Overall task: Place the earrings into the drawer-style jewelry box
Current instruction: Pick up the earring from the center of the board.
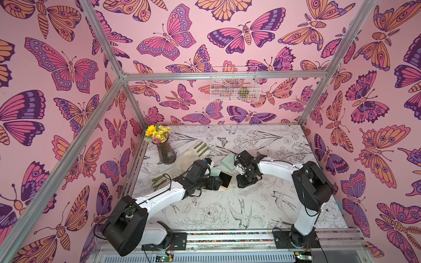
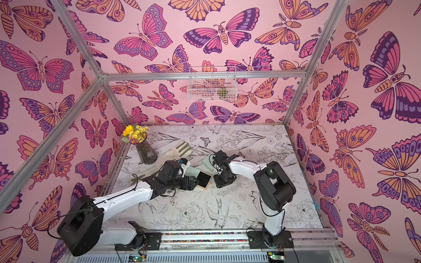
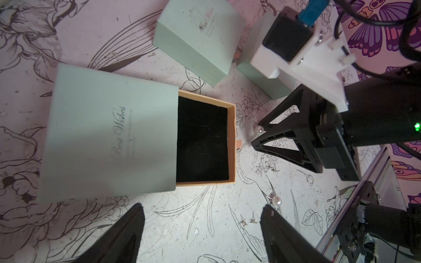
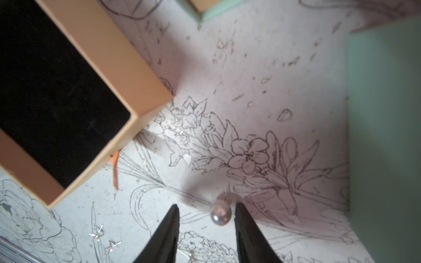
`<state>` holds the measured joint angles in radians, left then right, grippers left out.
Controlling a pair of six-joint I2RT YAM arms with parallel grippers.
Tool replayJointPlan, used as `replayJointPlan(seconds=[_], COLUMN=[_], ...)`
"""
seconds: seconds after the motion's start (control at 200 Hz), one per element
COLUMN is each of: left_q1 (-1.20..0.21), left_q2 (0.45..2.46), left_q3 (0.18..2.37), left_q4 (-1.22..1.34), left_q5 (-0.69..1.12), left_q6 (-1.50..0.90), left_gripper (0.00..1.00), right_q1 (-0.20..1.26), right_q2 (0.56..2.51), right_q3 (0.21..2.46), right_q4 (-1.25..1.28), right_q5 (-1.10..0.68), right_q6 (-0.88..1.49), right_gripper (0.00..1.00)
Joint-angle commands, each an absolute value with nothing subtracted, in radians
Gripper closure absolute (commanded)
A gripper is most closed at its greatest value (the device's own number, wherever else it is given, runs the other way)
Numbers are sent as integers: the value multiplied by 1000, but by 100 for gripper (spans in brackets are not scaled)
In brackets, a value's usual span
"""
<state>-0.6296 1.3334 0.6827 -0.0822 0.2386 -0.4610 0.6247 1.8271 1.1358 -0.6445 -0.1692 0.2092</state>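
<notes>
While the left gripper [image 3: 202,208] hangs wide and empty, the right gripper [image 4: 206,205] sits spread around a pearl earring [image 4: 220,215] and must pinch.

We record the jewelry box [image 1: 225,181] near the middle of the bench [image 1: 205,211], its drawer [image 3: 202,141] drawn partway out of the sleeve [image 3: 109,132] toward the front right. A second box [image 3: 200,36] and a third box [image 3: 262,75] lie behind it, apart from each other. One pearl earring [image 4: 220,215] rests on the bench between the fingers [image 4: 166,232] of the right pincer [image 4: 206,205], just off the drawer's outer end; whether it touches a finger we cannot say. A second pearl earring [image 3: 276,200] lies nearer the front, star studs [image 3: 271,169] near the two. The vase [image 1: 166,154] stands at the rear left, a glove [image 1: 191,152] just right of it, a second glove [image 1: 159,181] before it.
</notes>
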Motion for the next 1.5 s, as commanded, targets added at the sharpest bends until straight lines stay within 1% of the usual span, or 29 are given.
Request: replayJointPlan(seconds=[0.0,0.2,0.401,0.976,1.077,1.212,1.497], left_q1=[-636,-635,-635,-636,-636,-635,-636], left_q2=[1338,1312,1293,1315,1315,1312,1305], left_q3=[697,674,658,672,673,674,666], left_q4=[-94,-96,-96,-97,-95,-96,-96], left_q5=[246,223,212,220,219,217,213], left_q6=[-448,-463,-469,-462,-463,-462,-469], left_gripper=[18,18,18,18,18,18,19], right_q1=[635,644,652,655,656,656,656], right_q2=[1842,1897,1930,1944,1947,1956,1968], right_q3=[1134,1190,1217,1230,1230,1242,1258], right_q4=[-702,-733,-749,-746,-740,-744,-764], right_q5=[-108,-42,-16,4,-2,-7,6], right_q6=[214,187,176,205,205,193,183], right_gripper=[58,58,61,73,72,69,72])
